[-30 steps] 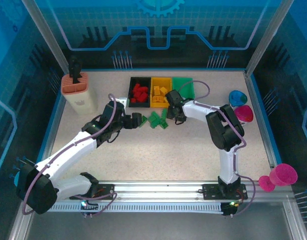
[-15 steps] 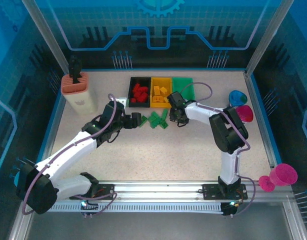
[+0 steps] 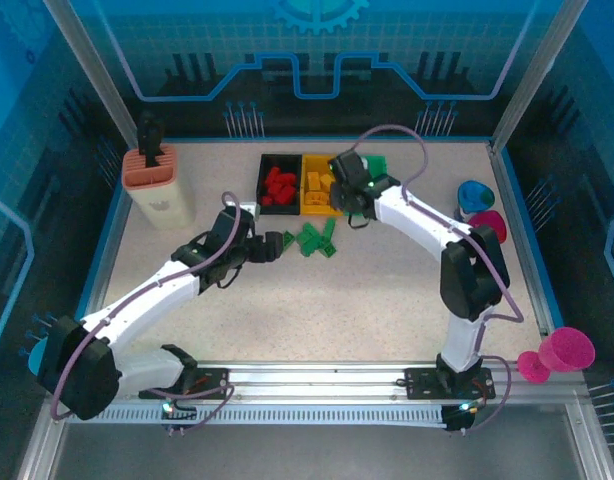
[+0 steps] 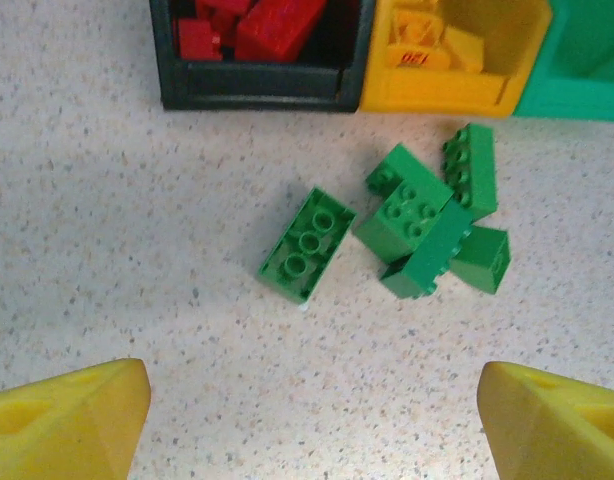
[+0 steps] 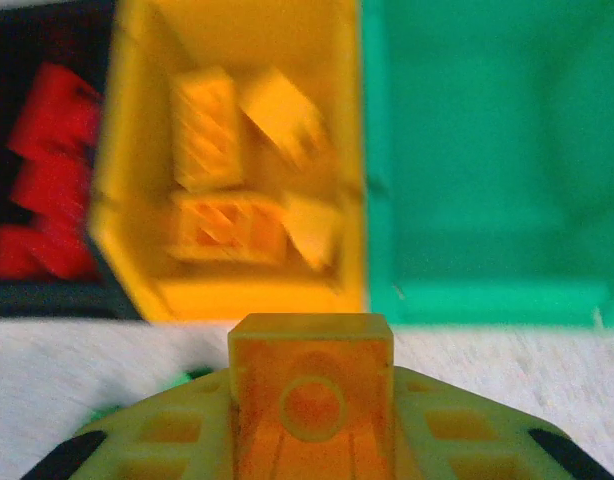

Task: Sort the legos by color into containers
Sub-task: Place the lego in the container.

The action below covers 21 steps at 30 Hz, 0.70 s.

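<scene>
Right hand (image 3: 349, 186): positioned above the front of the bin row, at the junction of the yellow bin (image 3: 309, 207) and the green bin (image 3: 379, 168). In the right wrist view it is closed on a yellow-orange brick (image 5: 311, 405), hollow underside toward the camera, held between the two fingers (image 5: 157, 440). The brick sits just short of the yellow bin's front wall and is not inside it.

Left hand (image 3: 275, 245): well above the counter (image 3: 387, 290), just left of the loose green bricks. In the left wrist view its yellow fingertips (image 4: 72, 420) stand wide apart and hold nothing.

Containers: three in a row at the back of the counter. The black bin (image 3: 261, 185) is on the left, the yellow bin in the middle and the green bin on the right, with their walls touching.
- The black bin holds red bricks (image 3: 279, 184).
- The yellow bin holds several yellow-orange bricks (image 5: 232, 180).
- The interior of the green bin is blurred in the right wrist view.

Loose items: green bricks lie on the counter just in front of the black and yellow bins.
- One green brick (image 4: 307, 245) lies apart, underside up.
- About four more form a touching cluster (image 4: 432, 225) to its right.

Other items:
- A salmon-pink slotted holder (image 3: 157, 182) stands at the far left.
- A blue cup (image 3: 474, 192) and a magenta cup (image 3: 489, 226) sit at the right edge, touching.
</scene>
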{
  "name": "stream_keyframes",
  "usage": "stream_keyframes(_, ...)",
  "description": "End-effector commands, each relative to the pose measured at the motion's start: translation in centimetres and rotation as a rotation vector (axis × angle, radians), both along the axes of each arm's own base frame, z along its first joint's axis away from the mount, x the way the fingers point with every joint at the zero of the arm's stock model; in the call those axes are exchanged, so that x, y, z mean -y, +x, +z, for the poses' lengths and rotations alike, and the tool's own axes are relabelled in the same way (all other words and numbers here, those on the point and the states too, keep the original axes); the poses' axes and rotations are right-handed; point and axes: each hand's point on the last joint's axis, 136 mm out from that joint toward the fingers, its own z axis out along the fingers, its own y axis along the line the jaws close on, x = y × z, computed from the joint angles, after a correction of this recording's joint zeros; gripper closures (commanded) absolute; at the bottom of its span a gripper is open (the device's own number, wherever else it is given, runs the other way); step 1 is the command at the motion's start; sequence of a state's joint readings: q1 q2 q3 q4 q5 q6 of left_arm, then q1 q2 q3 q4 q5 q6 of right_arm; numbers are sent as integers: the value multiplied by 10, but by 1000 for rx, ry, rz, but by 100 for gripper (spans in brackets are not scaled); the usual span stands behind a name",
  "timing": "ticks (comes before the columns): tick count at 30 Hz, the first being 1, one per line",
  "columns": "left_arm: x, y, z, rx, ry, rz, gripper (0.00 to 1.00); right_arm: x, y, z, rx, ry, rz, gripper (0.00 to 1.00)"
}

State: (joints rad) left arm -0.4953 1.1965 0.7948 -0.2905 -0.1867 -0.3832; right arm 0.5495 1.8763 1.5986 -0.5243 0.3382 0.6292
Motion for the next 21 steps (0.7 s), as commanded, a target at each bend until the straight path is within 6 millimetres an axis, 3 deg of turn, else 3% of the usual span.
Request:
stream_keyframes(1, -2, -9, -8, -31, -33, 25, 14, -13, 27, -8, -18, -44, 80, 67)
stream_keyframes(8, -5, -24, -15, -62, -70, 36, 15, -27, 72, -32, -61, -77, 112, 64)
stream_keyframes(9, -5, -24, -16, -64, -72, 35, 15, -29, 76, -31, -53, -84, 118, 58)
stream_keyframes(11, -6, -26, -18, -71, -69, 38, 15, -30, 82, -25, -41, -80, 127, 35)
stream_keyframes(12, -6, -27, -18, -72, -69, 38, 15, -34, 82, -20, -27, -72, 145, 31)
stream_keyframes(16, -7, -27, -18, -68, -64, 39, 15, -40, 69, 2, 30, -54, 189, 27)
stream_keyframes(21, -2, -19, -29, -83, -60, 31, 15, -43, 25, 15, 62, -25, 268, 28)
